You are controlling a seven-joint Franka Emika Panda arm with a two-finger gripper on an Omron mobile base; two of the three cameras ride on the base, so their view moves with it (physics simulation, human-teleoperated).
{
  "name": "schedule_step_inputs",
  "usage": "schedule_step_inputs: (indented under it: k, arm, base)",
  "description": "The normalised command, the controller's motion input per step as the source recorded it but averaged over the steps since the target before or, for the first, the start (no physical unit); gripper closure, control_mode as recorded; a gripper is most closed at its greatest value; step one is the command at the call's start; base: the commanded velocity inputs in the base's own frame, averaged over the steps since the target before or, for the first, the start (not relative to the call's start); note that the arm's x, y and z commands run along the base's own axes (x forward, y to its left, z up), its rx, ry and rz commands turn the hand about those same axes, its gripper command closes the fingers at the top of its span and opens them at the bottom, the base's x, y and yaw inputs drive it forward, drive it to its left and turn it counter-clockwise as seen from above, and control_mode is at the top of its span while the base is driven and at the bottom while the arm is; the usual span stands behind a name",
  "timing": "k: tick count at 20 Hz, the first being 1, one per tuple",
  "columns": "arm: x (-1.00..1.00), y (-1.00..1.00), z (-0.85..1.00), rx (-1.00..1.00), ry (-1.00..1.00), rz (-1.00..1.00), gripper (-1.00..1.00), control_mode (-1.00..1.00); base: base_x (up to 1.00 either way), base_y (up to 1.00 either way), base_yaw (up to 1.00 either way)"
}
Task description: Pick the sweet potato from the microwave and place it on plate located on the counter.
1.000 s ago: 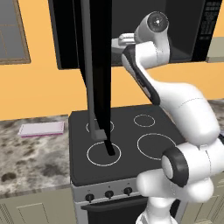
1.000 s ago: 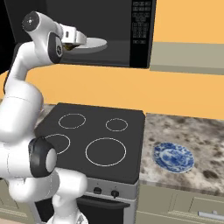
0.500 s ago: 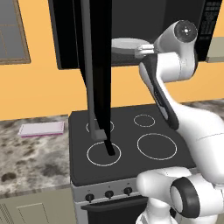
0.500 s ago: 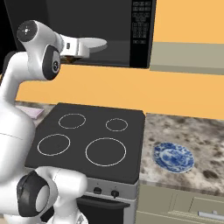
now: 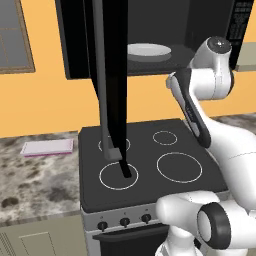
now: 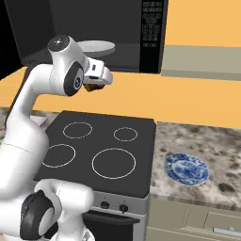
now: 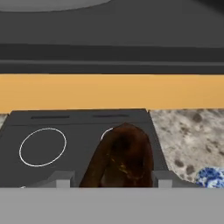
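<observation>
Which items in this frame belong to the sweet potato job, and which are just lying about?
Job items: sweet potato, held in the pincer; open microwave; blue-patterned plate; counter.

Lying about: stovetop; white dish inside the microwave; flat pale item on the left counter.

Mottled brown sweet potato (image 7: 120, 158), blue-patterned plate (image 6: 187, 169)

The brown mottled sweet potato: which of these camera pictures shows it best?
The hand view: the brown mottled sweet potato looms large between the gripper's fingertips. The right base view gives a small brown glimpse under the white hand; in the left base view the arm hides it.
</observation>
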Motion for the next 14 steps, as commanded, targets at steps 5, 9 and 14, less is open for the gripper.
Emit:
schedule_step_inputs:
  k: [5, 9, 14]
  arm:
    - [0.0, -0.9, -0.61, 0.0, 0.12, 0.0, 1.0, -1.0]
    - [0.07, -1.0, -0.63, 0.0, 0.18, 0.0, 1.0, -1.0]
    - [0.07, -0.96, -0.78, 0.0, 0.21, 0.0, 1.0, -1.0]
  base:
    - [0.0, 0.0, 0.0]
    - [0.0, 0.0, 0.0]
    - [0.0, 0.0, 0.0]
